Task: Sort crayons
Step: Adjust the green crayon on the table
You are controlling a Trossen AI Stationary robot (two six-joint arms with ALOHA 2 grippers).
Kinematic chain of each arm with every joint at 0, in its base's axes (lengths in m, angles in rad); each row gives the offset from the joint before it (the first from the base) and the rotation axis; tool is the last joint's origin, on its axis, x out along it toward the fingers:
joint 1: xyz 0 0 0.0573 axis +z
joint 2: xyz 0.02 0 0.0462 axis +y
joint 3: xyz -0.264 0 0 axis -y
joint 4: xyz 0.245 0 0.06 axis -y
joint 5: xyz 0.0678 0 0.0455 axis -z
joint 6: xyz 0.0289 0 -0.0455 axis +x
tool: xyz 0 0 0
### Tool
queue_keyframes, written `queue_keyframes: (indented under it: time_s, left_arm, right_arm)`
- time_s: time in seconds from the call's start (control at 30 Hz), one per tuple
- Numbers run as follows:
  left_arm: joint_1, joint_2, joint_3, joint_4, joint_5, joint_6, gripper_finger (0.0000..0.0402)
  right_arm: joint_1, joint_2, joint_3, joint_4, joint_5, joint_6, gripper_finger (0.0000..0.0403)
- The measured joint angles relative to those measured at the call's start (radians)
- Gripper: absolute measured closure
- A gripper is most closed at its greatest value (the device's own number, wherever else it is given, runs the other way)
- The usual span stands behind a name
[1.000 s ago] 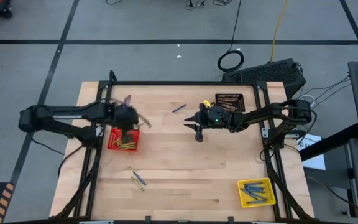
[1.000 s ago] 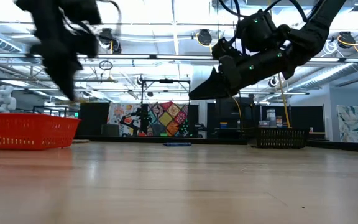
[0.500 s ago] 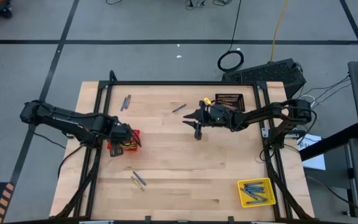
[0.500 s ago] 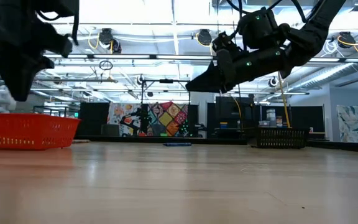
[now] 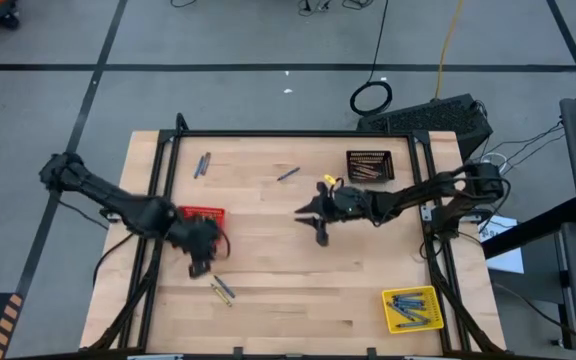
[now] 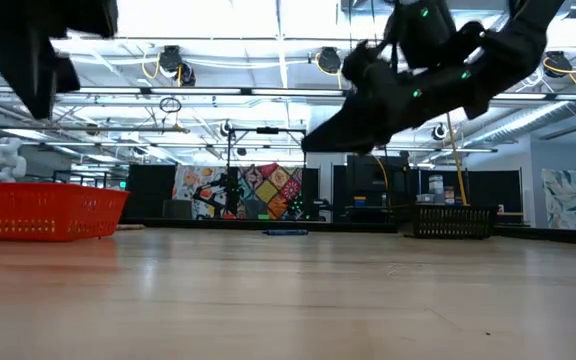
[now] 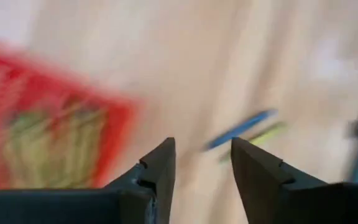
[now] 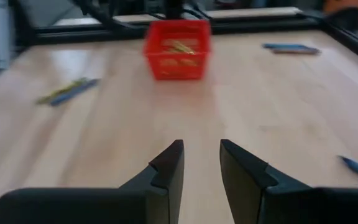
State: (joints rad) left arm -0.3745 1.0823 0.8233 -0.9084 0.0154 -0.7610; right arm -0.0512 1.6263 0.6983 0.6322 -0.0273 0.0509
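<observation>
My left gripper [image 5: 198, 264] is open and empty above the table, just on the near side of the red basket [image 5: 204, 214], which holds yellow crayons [image 7: 48, 140]. Ahead of its fingers [image 7: 202, 149] a blue and a yellow crayon [image 7: 241, 129] lie side by side on the table; they also show in the high view [image 5: 222, 290]. My right gripper [image 5: 310, 222] is open and empty above the table's middle [image 8: 201, 149]. Two crayons [image 5: 203, 163] lie at the far left, and one blue crayon [image 5: 288, 173] lies at the far middle.
A black basket [image 5: 368, 165] stands at the far right. A yellow basket [image 5: 413, 308] with blue crayons stands at the near right corner. A dark frame [image 5: 298, 134] runs along the table's far edge and sides. Bare wood lies between the two grippers.
My left gripper has swung from over the far side of the red basket toward the table's near edge and now hangs past the basket's near side, uncovering the two crayons at the far left. My right gripper has drifted a little toward the near edge.
</observation>
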Motion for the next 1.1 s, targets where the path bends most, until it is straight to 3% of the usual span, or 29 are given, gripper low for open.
queue_keyframes:
  time_s: [0.13, 0.3, 0.53, 0.67, 0.83, 1.1]
  left_arm:
    - [-0.187, 0.094, 0.000, 0.183, -0.070, -0.081, 0.0283]
    - [-0.347, 0.299, -0.001, 0.342, -0.035, -0.156, 0.0310]
    - [-0.476, 0.474, -0.002, 0.399, 0.090, -0.597, 0.0340]
    - [-0.569, 0.480, -0.001, 0.394, -0.018, -0.786, 0.0358]
    - [-0.611, 0.485, -0.002, 0.236, -0.205, -0.984, 0.0377]
    - [-0.551, 0.485, -0.003, 0.204, -0.360, -0.867, 0.0397]
  right_arm:
    - [0.066, -0.027, 0.000, -0.001, 0.002, -0.012, 0.0314]
    - [0.133, -0.130, 0.000, -0.084, 0.101, -0.039, 0.0314]
    - [0.250, -0.401, 0.000, -0.393, 0.387, -0.105, 0.0314]
    - [0.298, -0.536, 0.000, -0.500, 0.497, -0.116, 0.0314]
    - [0.318, -0.599, 0.000, -0.507, 0.503, -0.125, 0.0314]
    - [0.318, -0.564, 0.000, -0.511, 0.503, -0.128, 0.0314]
